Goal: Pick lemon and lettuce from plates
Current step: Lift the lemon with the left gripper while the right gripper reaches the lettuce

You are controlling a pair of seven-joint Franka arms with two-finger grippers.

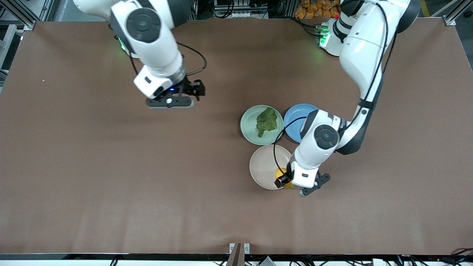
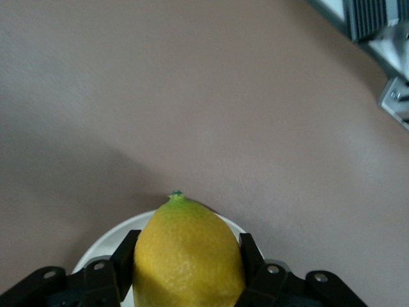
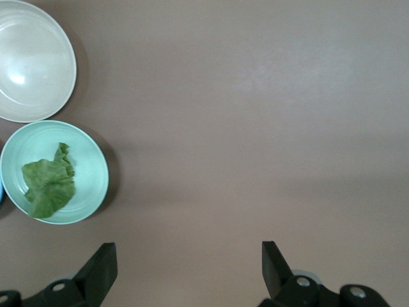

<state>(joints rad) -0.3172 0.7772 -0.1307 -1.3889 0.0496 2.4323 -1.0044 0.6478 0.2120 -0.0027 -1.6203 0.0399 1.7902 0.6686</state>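
Observation:
My left gripper (image 1: 287, 181) is shut on the lemon (image 1: 280, 172), a yellow oval fruit, over the edge of the beige-pink plate (image 1: 263, 168) toward the left arm's end. In the left wrist view the lemon (image 2: 188, 256) fills the gap between the black fingers (image 2: 125, 259), with the plate's rim (image 2: 105, 246) under it. The lettuce (image 1: 266, 122), a dark green wrinkly leaf, lies in the pale mint plate (image 1: 247, 128), farther from the front camera. My right gripper (image 1: 170, 102) is open and empty over bare table toward the right arm's end. The right wrist view shows the lettuce (image 3: 48, 185), mint plate (image 3: 91, 171) and beige plate (image 3: 32, 64).
A blue plate (image 1: 295, 119) with nothing visible in it sits beside the mint plate, toward the left arm's end, partly covered by the left arm. The three plates stand close together. Brown table (image 1: 111, 177) spreads on all sides of them.

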